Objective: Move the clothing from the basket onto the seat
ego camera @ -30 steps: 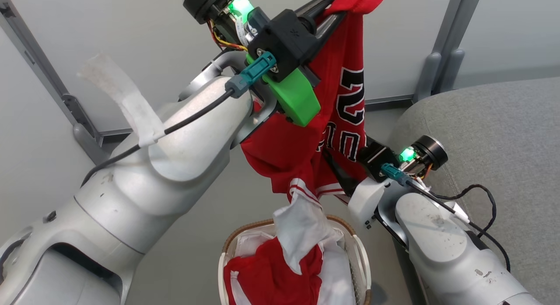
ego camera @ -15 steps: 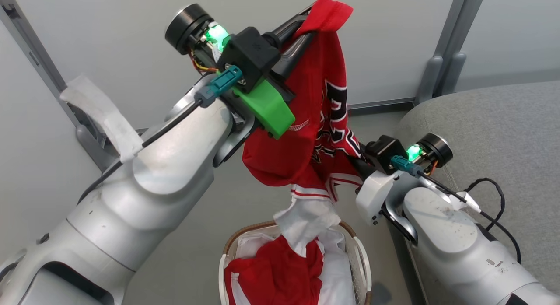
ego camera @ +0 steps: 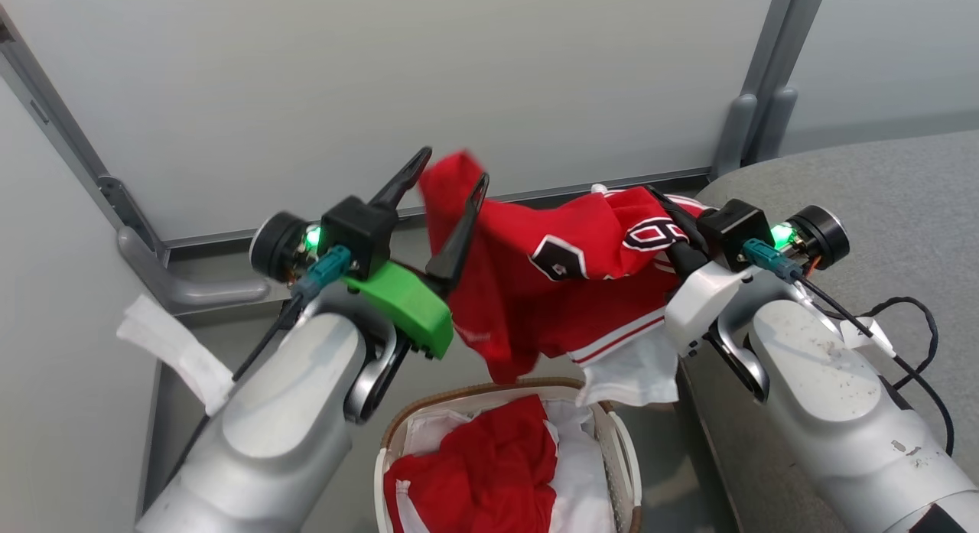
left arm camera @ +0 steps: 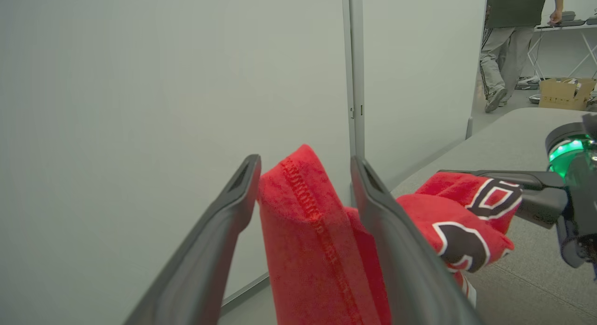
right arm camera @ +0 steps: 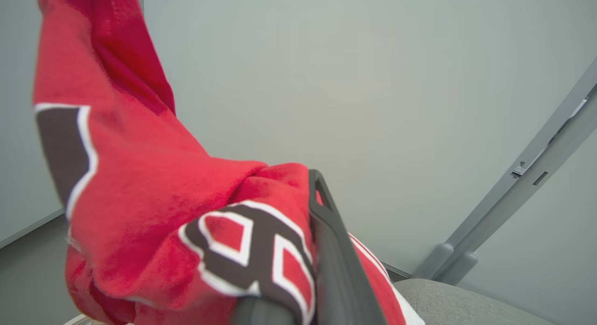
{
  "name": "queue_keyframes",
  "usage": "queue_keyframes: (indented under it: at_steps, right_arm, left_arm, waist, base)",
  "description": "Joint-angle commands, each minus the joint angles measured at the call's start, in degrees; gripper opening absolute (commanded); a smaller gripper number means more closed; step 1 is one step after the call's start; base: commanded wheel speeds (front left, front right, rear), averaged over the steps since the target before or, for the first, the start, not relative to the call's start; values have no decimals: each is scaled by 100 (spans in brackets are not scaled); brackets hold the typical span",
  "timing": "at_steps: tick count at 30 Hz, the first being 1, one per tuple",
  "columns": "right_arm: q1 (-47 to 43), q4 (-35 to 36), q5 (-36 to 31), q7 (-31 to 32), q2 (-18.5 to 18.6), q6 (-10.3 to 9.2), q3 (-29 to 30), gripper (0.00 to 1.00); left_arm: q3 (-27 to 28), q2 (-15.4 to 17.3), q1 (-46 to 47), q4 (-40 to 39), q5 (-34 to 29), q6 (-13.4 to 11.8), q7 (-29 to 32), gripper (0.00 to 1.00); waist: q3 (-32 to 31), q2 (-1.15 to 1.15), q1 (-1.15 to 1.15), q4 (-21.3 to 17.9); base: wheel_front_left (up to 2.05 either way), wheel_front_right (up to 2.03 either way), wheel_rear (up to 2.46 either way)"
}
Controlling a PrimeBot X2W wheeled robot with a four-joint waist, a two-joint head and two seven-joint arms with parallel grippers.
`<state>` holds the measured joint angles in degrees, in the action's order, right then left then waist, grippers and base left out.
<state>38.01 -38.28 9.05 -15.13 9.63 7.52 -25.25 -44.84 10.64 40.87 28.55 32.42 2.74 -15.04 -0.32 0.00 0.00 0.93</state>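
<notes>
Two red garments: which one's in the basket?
The plain crumpled red one, lying in the basket; the lettered jersey hangs from the shut right gripper.

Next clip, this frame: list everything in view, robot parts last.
basket: one, cream with brown rim, bottom centre of head view
liner: one, white, inside the basket
garment: one, red, crumpled in the basket
jersey: one, red with black-and-white lettering, hanging above the basket
seat: one, light grey, at right
wall panels: several, pale grey, behind
person: one, dark top, far background
cardboard box: one, brown, near the person
left pincer: one, dark, open around a jersey fold
right pincer: one, dark, shut on the jersey
</notes>
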Motion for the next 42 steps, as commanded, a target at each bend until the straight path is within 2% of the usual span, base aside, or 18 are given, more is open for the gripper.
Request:
queue_keyframes:
  at_steps: [1, 11, 20, 24, 32, 38, 42]
  right_arm:
    - [-110, 53, -49, -4, 31, -6, 52, 0]
    - [-313, 300, -327, -4, 120, -6, 563, 0]
    - [-358, 400, -443, -4, 118, -6, 790, 0]
    - [-269, 418, -492, -4, 97, -6, 823, 0]
    - [-160, 443, -512, -4, 198, -7, 791, 0]
    - [-98, 490, -523, -4, 314, -7, 988, 0]
    - [-59, 504, -518, -4, 342, -7, 1161, 0]
  left_arm:
    - [110, -8, -256, -28, -74, -33, -18, 100]
    - [1055, -214, -1857, -60, -680, 204, -13, 100]
    - [1613, -401, -2497, -160, -1119, 371, -14, 100]
    - [1724, -505, -2587, -239, -1329, 424, -14, 100]
    - [1799, -688, -2650, -347, -1498, 466, -14, 100]
    - [1649, -733, -2523, -362, -1587, 478, -14, 100]
    - [1532, -744, -2408, -397, -1553, 479, -14, 100]
  waist:
    - [8, 0, 0, -29]
    - [33, 0, 0, -222]
    - [86, 0, 0, -521]
    - [120, 0, 0, -802]
    - [270, 0, 0, -1641]
    - [485, 0, 0, -2178]
    - [658, 0, 0, -2391]
  base:
    - [0, 0, 0]
    - [0, 0, 0]
    - [0, 0, 0]
    - [0, 0, 0]
    - [0, 0, 0]
    - [0, 0, 0]
    - [0, 0, 0]
